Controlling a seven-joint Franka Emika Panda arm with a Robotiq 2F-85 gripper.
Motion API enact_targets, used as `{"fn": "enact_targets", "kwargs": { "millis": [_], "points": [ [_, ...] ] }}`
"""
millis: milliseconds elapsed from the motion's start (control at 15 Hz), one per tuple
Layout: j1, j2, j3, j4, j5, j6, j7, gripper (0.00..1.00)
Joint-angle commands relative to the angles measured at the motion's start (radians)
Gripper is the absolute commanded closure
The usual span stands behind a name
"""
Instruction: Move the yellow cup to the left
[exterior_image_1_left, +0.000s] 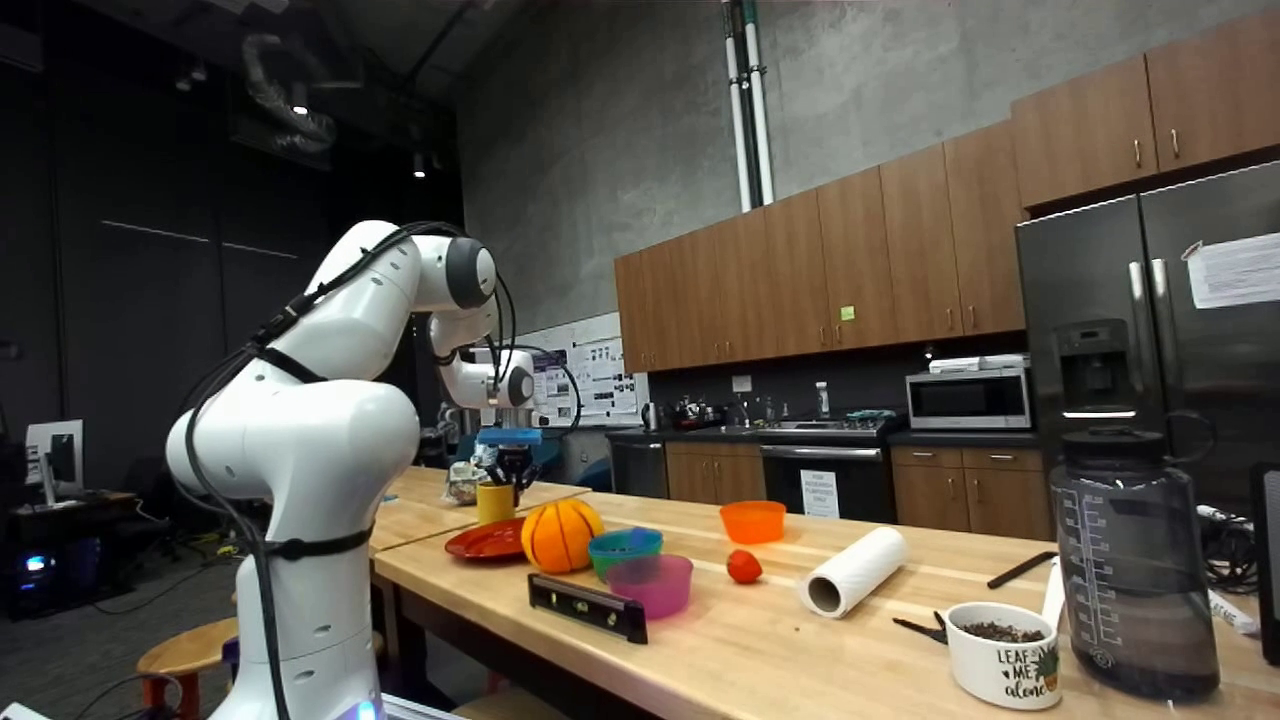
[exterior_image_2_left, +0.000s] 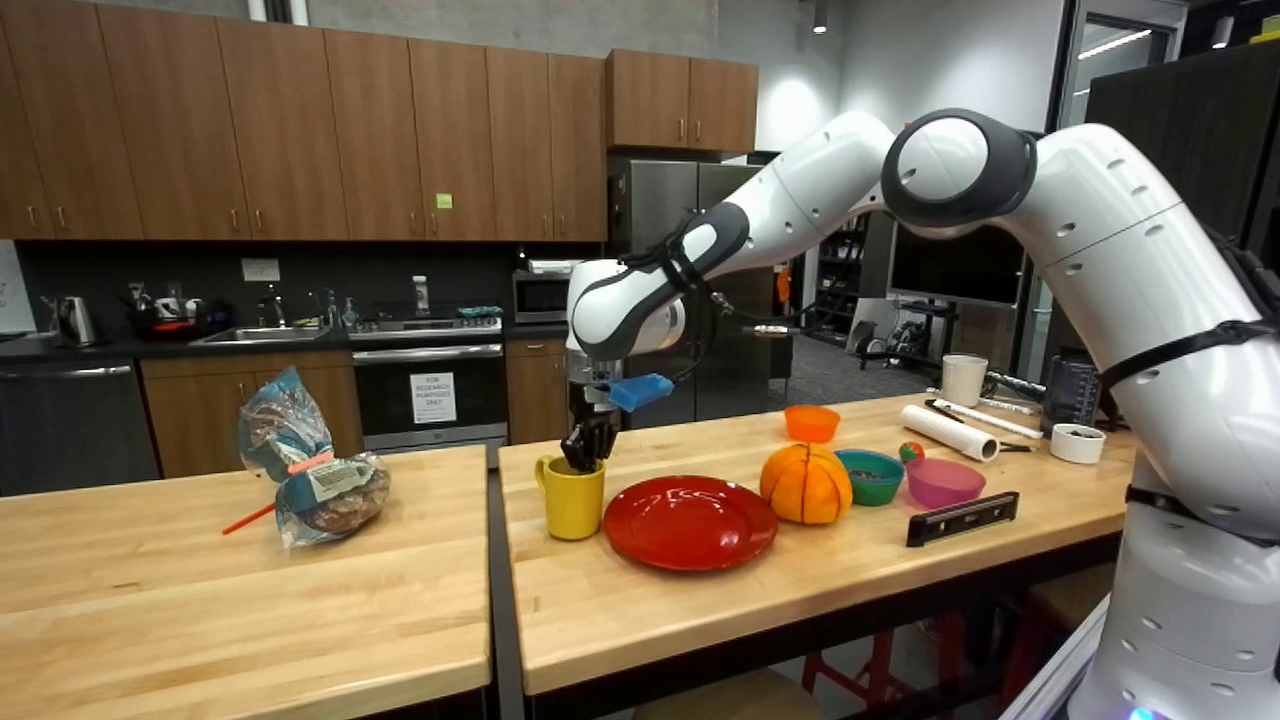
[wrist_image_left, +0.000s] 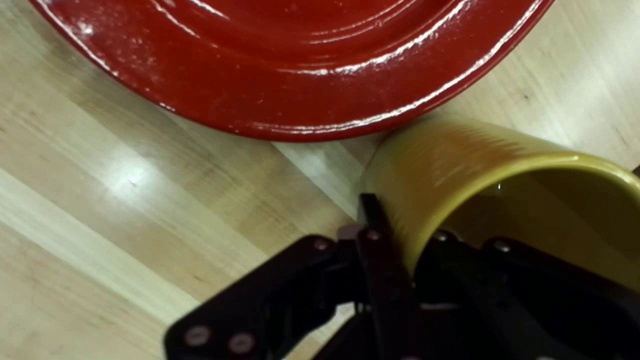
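Cup (exterior_image_2_left: 574, 508), yellow, stands upright near the end of the wooden table (exterior_image_2_left: 640, 625), close to the seam with a second table (exterior_image_2_left: 250, 600). Its handle (exterior_image_2_left: 543, 474) points away from the red plate (exterior_image_2_left: 690, 528). Cannot tell whether the base bears fully on the wood.

Gripper (exterior_image_2_left: 585, 462) comes down from above and grasps the cup by its wall: in the wrist view, one finger (wrist_image_left: 382, 272) lies against the outside, the other dips inside the mouth, rim pinched between. Blue piece (exterior_image_2_left: 640, 391) projects from the wrist above.

Plate lies just beside the cup; contact between them unclear. Beyond it, in order: orange pumpkin-like ball (exterior_image_2_left: 806, 484), teal bowl (exterior_image_2_left: 872, 490), pink bowl (exterior_image_2_left: 945, 482). Spirit level (exterior_image_2_left: 962, 518) lies along the table edge, near the pink bowl. Orange bowl (exterior_image_1_left: 753, 522) sits farther across; small red object (exterior_image_1_left: 743, 567) and white roll (exterior_image_1_left: 853, 572) lie nearby.

Far end: white pot (exterior_image_1_left: 1003, 668) with lettering, dark bottle (exterior_image_1_left: 1135, 590) beside it. Second table carries a bagged loaf (exterior_image_2_left: 340, 492).
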Motion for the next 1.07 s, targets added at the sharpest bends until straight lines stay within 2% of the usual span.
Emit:
{"fn": "enact_targets", "kwargs": {
  "millis": [0,67,333,667,800,1000],
  "points": [
    [0.019,-0.030,-0.002,-0.076,-0.014,0.029,0.022,0.85],
    [0.022,-0.032,-0.002,-0.080,-0.013,0.032,0.024,0.64],
    [0.024,-0.039,0.000,-0.106,-0.015,0.029,0.013,0.40],
    [-0.016,-0.097,0.021,-0.121,0.034,0.009,-0.031,0.07],
    [-0.032,-0.133,0.031,-0.136,0.060,0.001,-0.057,0.00],
    [-0.057,-0.192,0.043,-0.157,0.097,-0.018,-0.107,0.00]
  ]
}}
